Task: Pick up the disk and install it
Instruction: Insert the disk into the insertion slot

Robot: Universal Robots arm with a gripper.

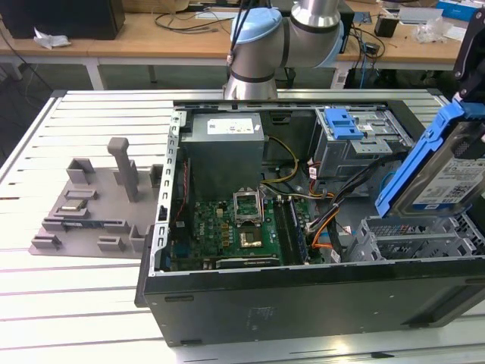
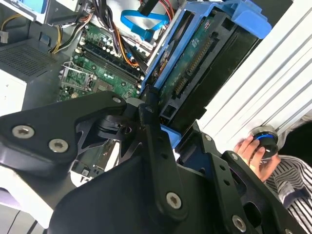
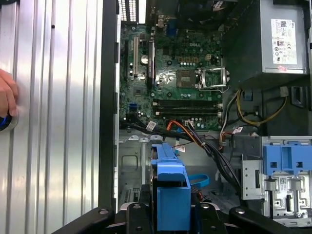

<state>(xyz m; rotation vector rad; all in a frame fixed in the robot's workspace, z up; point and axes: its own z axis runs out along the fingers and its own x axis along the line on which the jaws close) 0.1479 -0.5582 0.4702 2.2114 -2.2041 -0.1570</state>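
The disk (image 1: pixel 443 178), a silver drive in a blue carrier bracket, hangs tilted on edge above the right end of the open computer case (image 1: pixel 303 296), over the silver bay (image 1: pixel 409 239). My gripper (image 1: pixel 468 91) comes down from the upper right and is shut on the disk's upper end. In the second wrist view my black gripper (image 2: pixel 163 122) clamps the disk (image 2: pixel 204 58), whose green circuit side faces the camera. In the first wrist view the blue carrier of the disk (image 3: pixel 170 190) sticks out between the jaws above the case floor.
Inside the case are the grey power supply (image 1: pixel 227 152), the green motherboard (image 1: pixel 235 227), loose cables (image 1: pixel 326 220) and a drive cage with a blue latch (image 1: pixel 345 121). A grey fixture (image 1: pixel 91 212) lies on the slatted table at the exterior view's left. A person's hand (image 2: pixel 248 146) rests on a round knob.
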